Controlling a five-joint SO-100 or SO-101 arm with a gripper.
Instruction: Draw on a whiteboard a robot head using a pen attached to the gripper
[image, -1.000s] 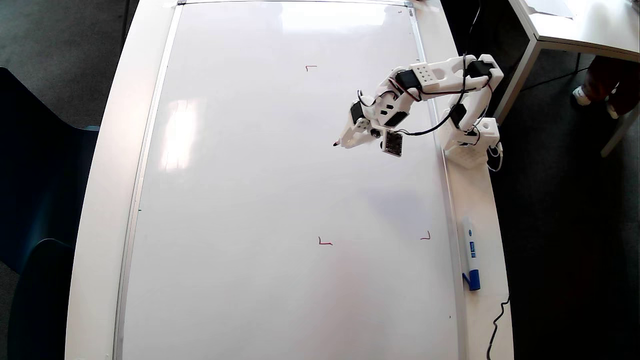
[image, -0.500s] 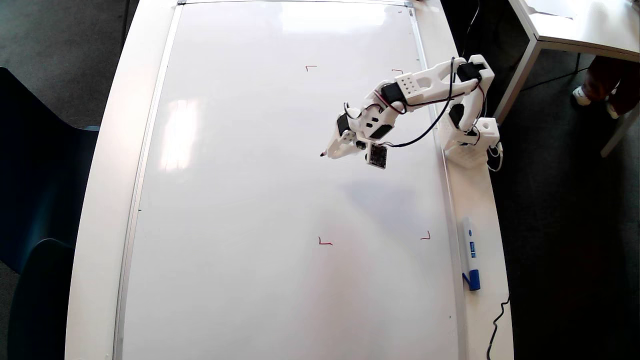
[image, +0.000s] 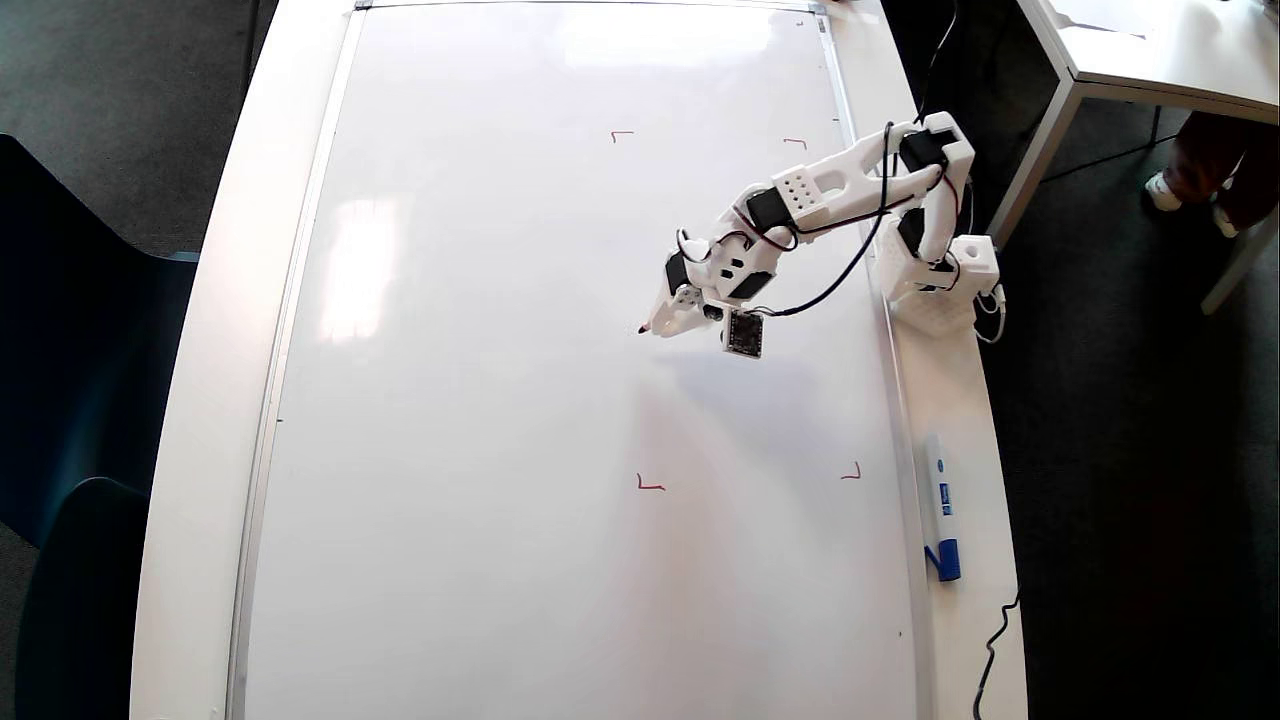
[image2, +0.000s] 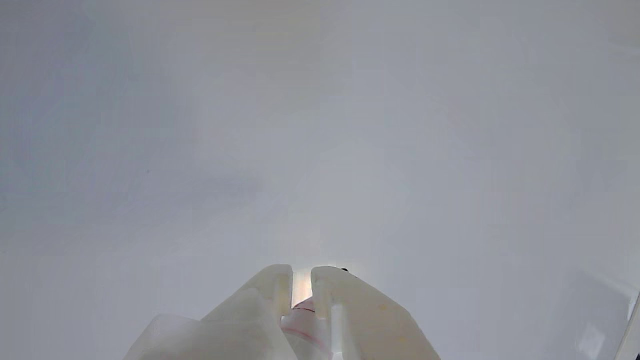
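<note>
While the end effector (image: 668, 318) grips the pen (image: 650, 327) — fingers closed narrowly around its barrel — the tip points toward the overhead view's left, over bare whiteboard (image: 480, 400) between the red corner marks (image: 650, 485); no robot head drawn yet, contact unclear.

The whiteboard (image: 520, 380) looks glossy and smooth, throwing back pale glare, inside a thin silvery metal frame (image: 300, 260). The gripper (image: 662, 322) is matt white plastic, slightly translucent in the wrist view. The worktop (image: 215, 330) is smooth white.
</note>
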